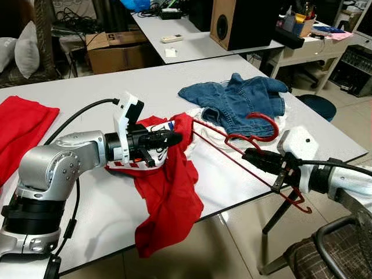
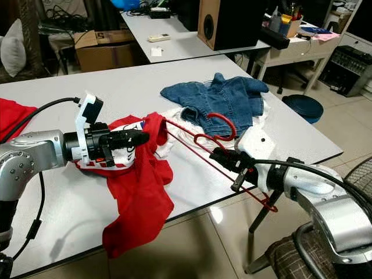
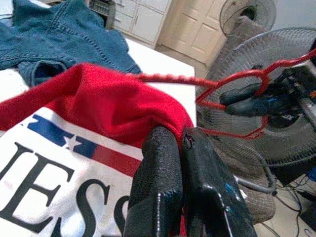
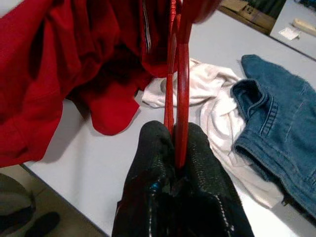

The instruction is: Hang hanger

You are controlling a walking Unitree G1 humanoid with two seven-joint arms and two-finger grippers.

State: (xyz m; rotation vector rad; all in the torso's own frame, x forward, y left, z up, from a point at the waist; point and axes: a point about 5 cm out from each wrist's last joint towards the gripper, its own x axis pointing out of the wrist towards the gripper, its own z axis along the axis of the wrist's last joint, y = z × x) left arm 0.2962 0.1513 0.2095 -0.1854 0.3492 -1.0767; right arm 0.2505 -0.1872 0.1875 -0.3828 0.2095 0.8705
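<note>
Red hanger (image 1: 232, 152) beyond the table edge (image 1: 244, 203)

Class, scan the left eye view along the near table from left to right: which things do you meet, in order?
Red cloth at the table's left edge → left gripper pinching the red T-shirt → red hanger → right gripper.

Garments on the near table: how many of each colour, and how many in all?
Red: 2, the red shirt pinched by the left hand and the red cloth at the table's left edge
Blue denim: 1, the denim jacket
White: 1, the white garment under the jacket
Total: 4
</note>
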